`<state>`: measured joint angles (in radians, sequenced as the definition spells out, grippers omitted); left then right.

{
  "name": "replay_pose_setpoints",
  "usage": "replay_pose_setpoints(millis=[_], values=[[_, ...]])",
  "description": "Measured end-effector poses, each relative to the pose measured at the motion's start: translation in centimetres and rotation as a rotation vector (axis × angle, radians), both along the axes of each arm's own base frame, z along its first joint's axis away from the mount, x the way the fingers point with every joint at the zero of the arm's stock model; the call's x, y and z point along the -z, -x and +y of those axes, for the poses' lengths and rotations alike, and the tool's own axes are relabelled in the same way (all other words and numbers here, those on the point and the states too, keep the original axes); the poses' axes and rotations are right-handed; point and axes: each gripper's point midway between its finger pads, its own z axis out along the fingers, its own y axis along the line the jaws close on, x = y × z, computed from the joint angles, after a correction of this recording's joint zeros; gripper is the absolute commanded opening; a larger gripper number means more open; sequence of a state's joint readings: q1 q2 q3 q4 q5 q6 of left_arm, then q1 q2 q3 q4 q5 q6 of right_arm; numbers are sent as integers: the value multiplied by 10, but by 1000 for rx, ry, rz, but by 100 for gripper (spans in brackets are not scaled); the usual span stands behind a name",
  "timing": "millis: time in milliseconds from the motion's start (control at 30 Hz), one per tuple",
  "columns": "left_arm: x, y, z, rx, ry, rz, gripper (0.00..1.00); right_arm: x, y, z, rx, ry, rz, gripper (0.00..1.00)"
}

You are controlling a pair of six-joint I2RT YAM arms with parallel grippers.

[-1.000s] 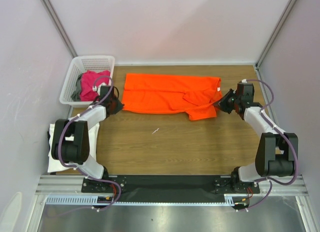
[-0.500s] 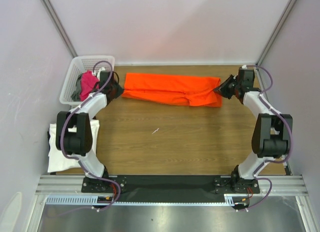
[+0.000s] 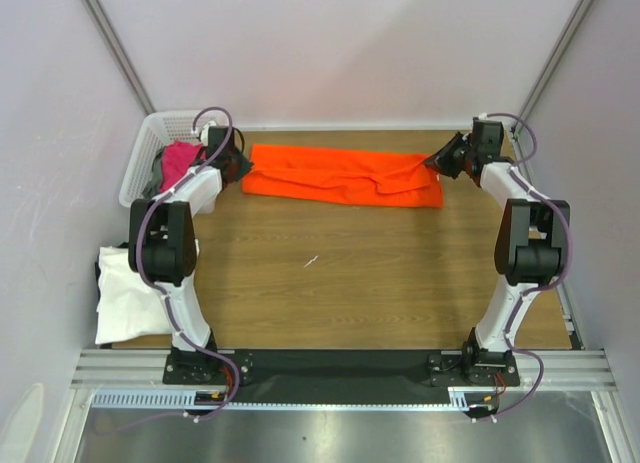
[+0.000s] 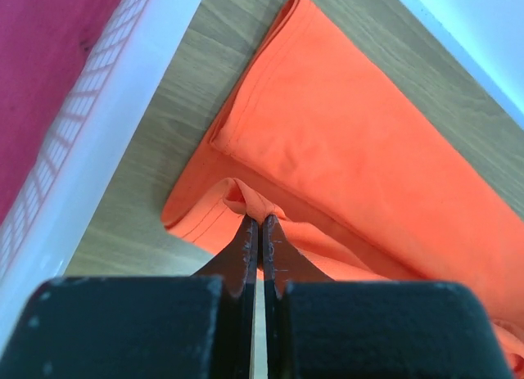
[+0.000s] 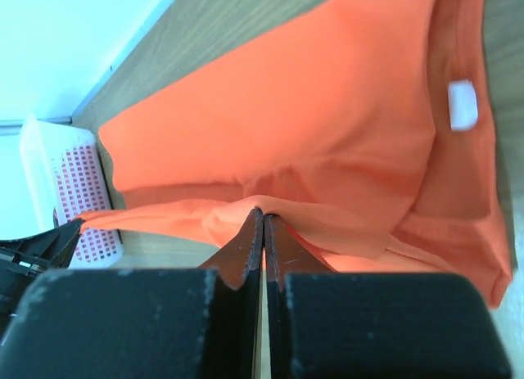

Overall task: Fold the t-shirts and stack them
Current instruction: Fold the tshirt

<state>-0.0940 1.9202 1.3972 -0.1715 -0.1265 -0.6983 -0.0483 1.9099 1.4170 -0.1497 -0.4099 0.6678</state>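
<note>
On the table [image 3: 330, 283], the orange t-shirt [image 3: 340, 173] is pinched at opposite ends by the left gripper [image 3: 243, 170] and the right gripper [image 3: 431, 165]; a pink t-shirt [image 3: 178, 162] is contained in the basket [image 3: 138, 168].

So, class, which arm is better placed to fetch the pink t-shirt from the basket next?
Probably the left: the left hand, shut on the orange t-shirt, sits beside the basket holding the pink t-shirt; the right hand grips the opposite end, far from it.

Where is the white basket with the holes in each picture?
Top external: the white plastic lattice basket sits at the table's far left corner.
Left wrist: its rim runs down the left side.
Right wrist: small, at the left edge.
Shared landmark: the bright orange cloth t-shirt lies beside it.
</note>
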Motion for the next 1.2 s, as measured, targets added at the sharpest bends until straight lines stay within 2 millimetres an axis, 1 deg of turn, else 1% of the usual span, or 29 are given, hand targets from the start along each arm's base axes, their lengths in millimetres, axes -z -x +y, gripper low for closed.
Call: replay_pose_setpoints(millis=[100,167,267,367,467,667,800,933,1000,1200], values=[[8,-6,0,-1,-3,12,0,5,-8,0,-6,2,-3,0],[15,-8,-1,-1,-4,29,0,11,-12,-1,-8,0,6,0],[27,-9,-1,-1,-7,54,0,23,-15,-1,-9,-2,25,0],[34,-10,-1,0,-9,70,0,31,-18,-1,-11,-2,37,0],[33,-16,-1,4,-14,69,0,33,-23,-2,-11,-1,35,0],[23,-32,-2,10,-20,40,0,34,-28,-6,-9,-7,33,0],[23,-35,-2,9,-20,39,0,28,-33,-7,-8,-7,17,0],[26,-37,-2,7,-23,46,0,23,-44,-7,-17,-6,-6,0],[30,-38,-2,6,-24,54,0,25,-48,-6,-24,-8,-9,0],[38,-42,-1,2,-30,67,0,44,-47,-7,-36,-4,23,0]])
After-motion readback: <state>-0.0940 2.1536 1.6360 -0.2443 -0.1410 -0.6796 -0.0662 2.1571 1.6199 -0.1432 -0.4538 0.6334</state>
